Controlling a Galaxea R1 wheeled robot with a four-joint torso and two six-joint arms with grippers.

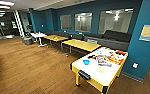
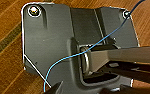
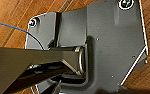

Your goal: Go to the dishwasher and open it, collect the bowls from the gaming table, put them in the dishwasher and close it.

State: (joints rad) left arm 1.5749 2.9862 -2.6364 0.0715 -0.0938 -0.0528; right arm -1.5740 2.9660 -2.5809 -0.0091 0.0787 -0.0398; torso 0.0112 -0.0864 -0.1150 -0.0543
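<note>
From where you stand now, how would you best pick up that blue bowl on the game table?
Probably by its rim, coming down from above. The blue bowl sits upright on the white top of the game table, near the edge facing the open wood floor, so its open mouth faces up. I'd approach from that floor side; the papers and boxes crowd its far side.

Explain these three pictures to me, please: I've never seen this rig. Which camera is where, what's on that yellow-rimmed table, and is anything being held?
The wide picture comes from a camera high on a wheeled two-armed robot, looking across a room with a wooden floor. The gaming table has a white top and yellow rim; on it lie a blue bowl, a yellow-green bowl and some printed items. The other two pictures come from cameras on the wrists: the dark plate belongs to the robot, with floor behind it. Nothing can be seen held.
</note>
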